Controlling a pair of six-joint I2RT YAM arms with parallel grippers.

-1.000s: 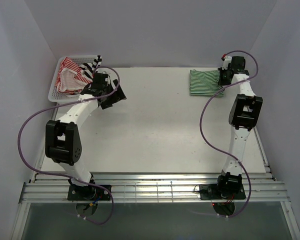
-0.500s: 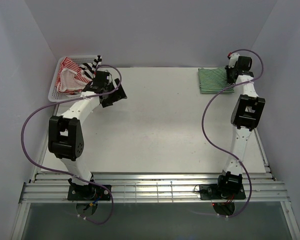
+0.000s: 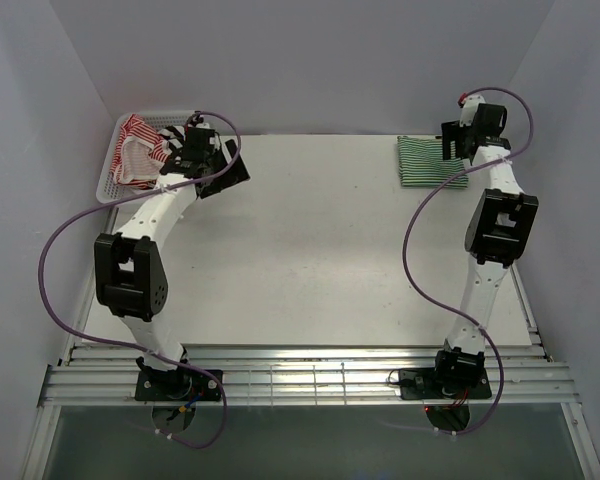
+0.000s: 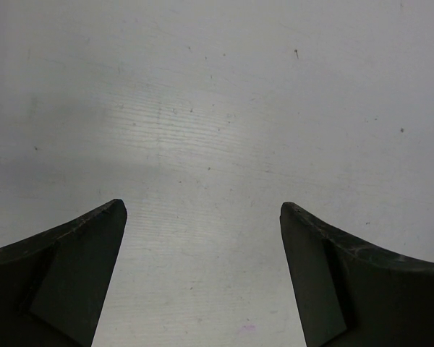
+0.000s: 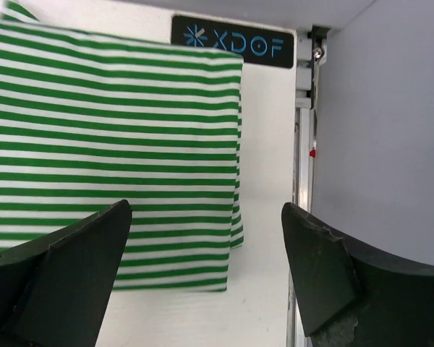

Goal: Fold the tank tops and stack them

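Note:
The green-and-white tank top (image 3: 428, 160) lies folded flat at the table's far right corner; in the right wrist view this green top (image 5: 108, 144) fills the left half. My right gripper (image 3: 454, 143) hovers over its right edge, open (image 5: 206, 205), holding nothing. The red-and-white tank top (image 3: 138, 152) lies crumpled in the white mesh basket (image 3: 108, 186) at the far left. A bit of the black-and-white tank top (image 3: 178, 138) shows beside it, mostly hidden by my left arm. My left gripper (image 3: 224, 172) stands open (image 4: 202, 205) over bare table just right of the basket.
A black XDOF label (image 5: 231, 42) sits at the table's back edge behind the green top. The right wall (image 5: 383, 130) and a metal rail (image 5: 302, 181) lie close beside my right gripper. White enclosure walls surround the table (image 3: 310, 250).
My right gripper slid the green top to the far right, then opened and let it go. My left arm stayed beside the basket.

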